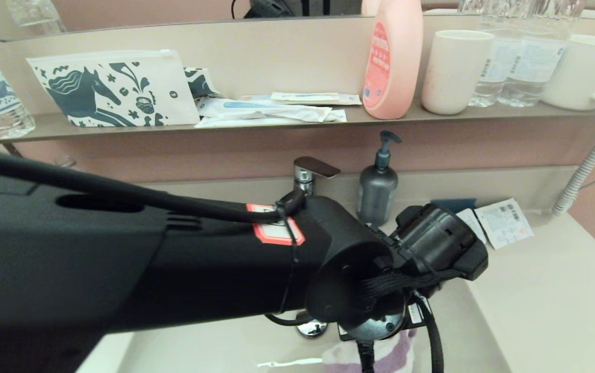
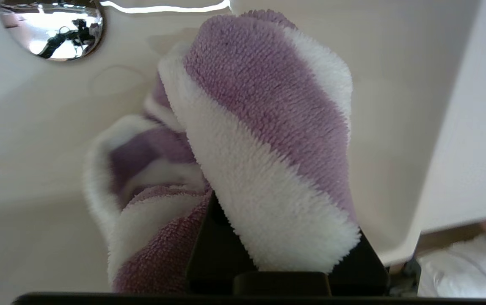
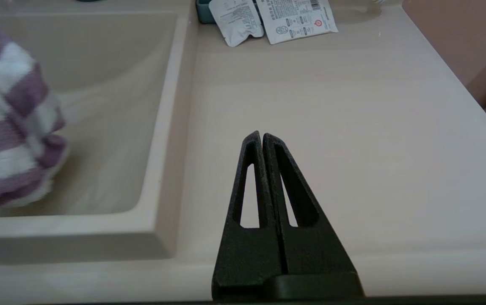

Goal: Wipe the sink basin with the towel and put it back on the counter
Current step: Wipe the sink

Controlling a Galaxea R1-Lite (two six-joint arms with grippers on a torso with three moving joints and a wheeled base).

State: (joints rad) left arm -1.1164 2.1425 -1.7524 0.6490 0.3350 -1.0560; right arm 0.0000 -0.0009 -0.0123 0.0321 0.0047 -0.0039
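Note:
The purple and white striped towel is bunched over my left gripper, which is shut on it; only the dark bases of the fingers show under the cloth. The gripper points down into the beige sink basin, near its right wall and close to the chrome drain plug. In the head view my left arm crosses the frame, and the towel hangs below the wrist over the basin. My right gripper is shut and empty above the counter, with the towel off to its side.
A chrome faucet and grey soap pump stand behind the basin. Sachets lie at the counter's back. The shelf carries a horse-print pouch, a pink bottle, cups and water bottles.

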